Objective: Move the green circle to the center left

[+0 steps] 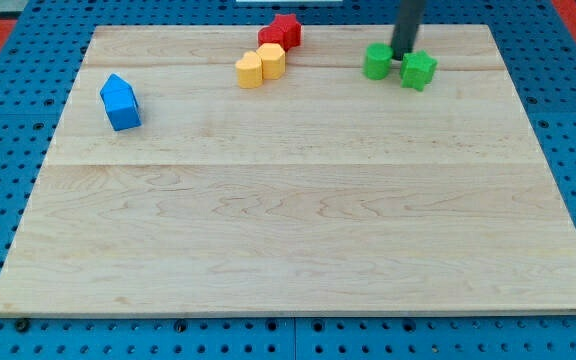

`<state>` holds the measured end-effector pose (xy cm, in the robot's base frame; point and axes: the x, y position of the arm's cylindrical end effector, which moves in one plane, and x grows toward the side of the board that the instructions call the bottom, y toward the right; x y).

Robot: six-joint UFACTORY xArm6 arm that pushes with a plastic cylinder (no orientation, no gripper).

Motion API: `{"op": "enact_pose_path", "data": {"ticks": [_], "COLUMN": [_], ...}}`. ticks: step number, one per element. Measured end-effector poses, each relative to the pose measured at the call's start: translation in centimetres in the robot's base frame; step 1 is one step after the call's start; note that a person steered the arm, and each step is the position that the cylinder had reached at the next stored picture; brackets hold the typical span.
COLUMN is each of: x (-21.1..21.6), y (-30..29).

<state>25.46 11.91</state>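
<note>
The green circle (377,61) sits near the view's top, right of centre, on the wooden board (298,220). A green star (418,70) lies just to its right. My tip (402,55) comes down from the view's top and stands between the two green blocks, just behind them, close to the circle's right side.
A red block (280,32) sits at the view's top centre, with two yellow blocks (260,66) touching just below it. A blue block (120,102) lies at the view's upper left. A blue pegboard (8,110) surrounds the board.
</note>
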Motion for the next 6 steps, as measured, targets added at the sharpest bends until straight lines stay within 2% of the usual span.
{"op": "enact_pose_path", "data": {"ticks": [1,2,3,4,5,6], "x": [2.8,4.5,6.2,6.2,4.7,4.1], "y": [-7.4,-4.6,-8.7,-16.0,-14.4,-19.5]}}
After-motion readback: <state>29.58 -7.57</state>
